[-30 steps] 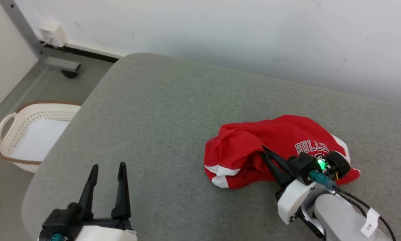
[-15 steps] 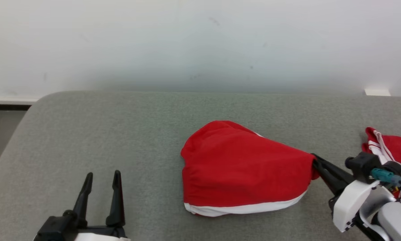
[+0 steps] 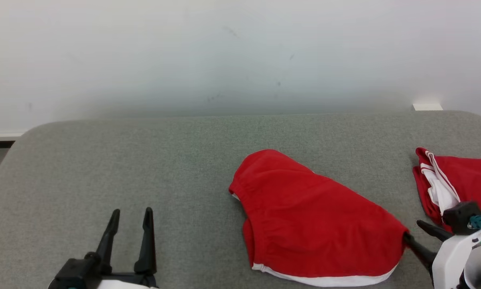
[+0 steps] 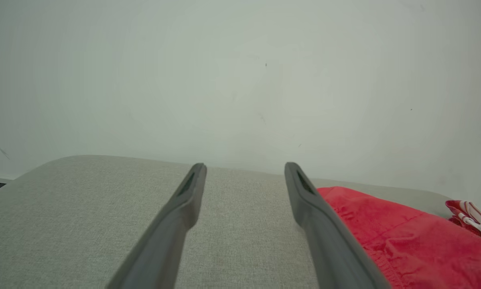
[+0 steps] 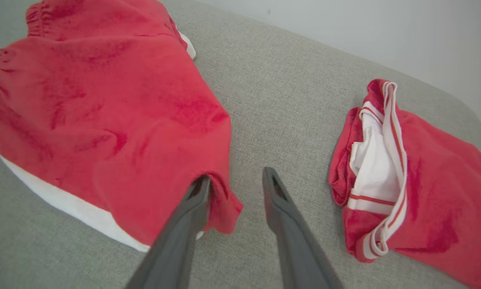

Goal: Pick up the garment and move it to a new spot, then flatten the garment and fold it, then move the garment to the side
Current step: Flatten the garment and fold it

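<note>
Flatten step | garment (image 3: 316, 224) lies loosely spread centre-right on the grey surface (image 3: 144, 160) | your right gripper (image 3: 411, 228), lower right, gapes with one finger touching its corner: back off without snagging | left gripper (image 3: 131, 210), lower left, wide and empty: bring it in.

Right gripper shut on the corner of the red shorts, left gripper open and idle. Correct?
No. The right gripper is open: in the right wrist view its fingers stand apart, the corner of the red shorts lies against one. The left gripper is open and idle.
</note>
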You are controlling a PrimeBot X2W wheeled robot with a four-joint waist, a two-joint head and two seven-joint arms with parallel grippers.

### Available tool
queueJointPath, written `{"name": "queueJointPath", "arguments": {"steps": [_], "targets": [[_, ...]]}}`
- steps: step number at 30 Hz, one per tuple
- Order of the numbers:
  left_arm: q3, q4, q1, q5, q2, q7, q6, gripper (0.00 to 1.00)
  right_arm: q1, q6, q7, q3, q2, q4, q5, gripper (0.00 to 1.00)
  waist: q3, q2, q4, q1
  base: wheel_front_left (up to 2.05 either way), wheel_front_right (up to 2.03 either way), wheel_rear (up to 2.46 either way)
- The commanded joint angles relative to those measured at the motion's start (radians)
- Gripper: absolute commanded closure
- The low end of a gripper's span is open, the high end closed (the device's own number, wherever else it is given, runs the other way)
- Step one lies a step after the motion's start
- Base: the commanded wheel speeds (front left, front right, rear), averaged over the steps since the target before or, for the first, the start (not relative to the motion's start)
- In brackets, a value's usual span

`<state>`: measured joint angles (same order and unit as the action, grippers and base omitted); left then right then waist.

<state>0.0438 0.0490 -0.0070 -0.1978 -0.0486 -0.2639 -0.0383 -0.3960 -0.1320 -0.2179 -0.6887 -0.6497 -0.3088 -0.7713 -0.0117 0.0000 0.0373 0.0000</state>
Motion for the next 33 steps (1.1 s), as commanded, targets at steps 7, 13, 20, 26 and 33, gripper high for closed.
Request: {"name": "queueJointPath", "arguments": {"steps": [7,13,20,26,33], "targets": [[0.011,0.021,-0.005,0.007,-0.004,0.0,-0.009,0.0,0.005,0.003,0.055,0.065,-0.002,-0.102,0.078,0.0,0.012,0.0,-0.021,0.0,0.0,0.0,0.0],[0.019,0.012,-0.007,0.0,-0.004,0.0,-0.005,0.0,0.053,0.003,0.207,0.269,0.059,-0.063,0.195,0.0,0.022,0.0,-0.026,0.0,0.0,0.0,0.0],[0.036,0.009,-0.001,-0.018,-0.004,0.0,0.002,0.0,0.211,0.003,0.369,0.537,0.299,0.06,0.347,0.0,0.026,0.0,-0.017,0.0,0.0,0.0,0.0],[0.044,0.01,-0.001,-0.033,-0.004,0.0,0.007,0.0,0.322,0.003,0.443,0.634,0.457,0.134,0.422,0.0,0.03,0.0,0.001,0.0,0.0,0.0,0.0],[0.045,0.016,-0.002,-0.036,-0.004,0.0,0.003,0.0,0.359,0.003,0.474,0.64,0.512,0.147,0.44,0.0,0.037,0.0,0.025,0.0,0.0,0.0,0.0]]}}
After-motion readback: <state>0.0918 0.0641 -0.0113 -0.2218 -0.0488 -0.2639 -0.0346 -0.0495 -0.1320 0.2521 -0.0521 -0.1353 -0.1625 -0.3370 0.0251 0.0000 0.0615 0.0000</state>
